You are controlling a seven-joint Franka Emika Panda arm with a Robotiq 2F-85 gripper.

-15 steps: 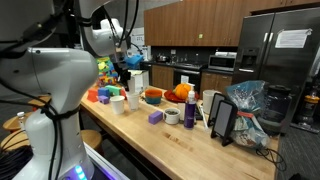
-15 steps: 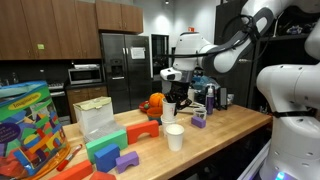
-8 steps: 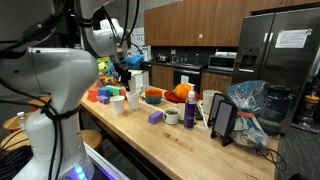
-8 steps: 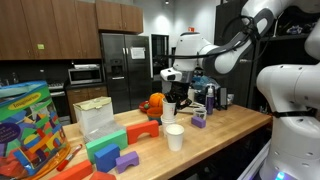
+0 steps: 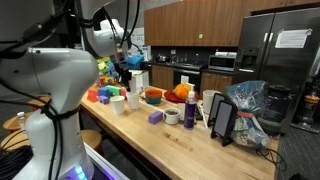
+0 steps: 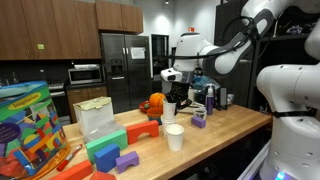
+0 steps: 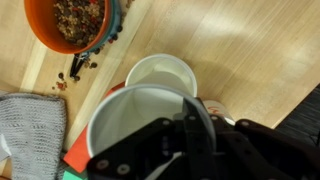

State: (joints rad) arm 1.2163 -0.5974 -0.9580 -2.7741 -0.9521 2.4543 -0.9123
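In the wrist view my gripper (image 7: 190, 125) is shut on the rim of a white cup (image 7: 130, 120), one finger inside and one outside its wall. A second white cup (image 7: 160, 72) stands on the wooden counter just beyond it. An orange bowl (image 7: 70, 20) of mixed dark bits sits further off, with crumbs scattered beside it. In both exterior views the gripper (image 6: 171, 80) (image 5: 128, 68) hangs over the counter near the orange bowl (image 6: 152, 103). The held cup is visible under the fingers there.
A grey cloth (image 7: 30, 130) lies next to the held cup. Coloured blocks (image 6: 105, 152), a box of blocks (image 6: 30, 125) and a clear container (image 6: 97, 118) crowd one end of the counter. A purple bottle (image 5: 189, 112), a tablet stand (image 5: 222, 120) and a bag (image 5: 248, 105) fill the other.
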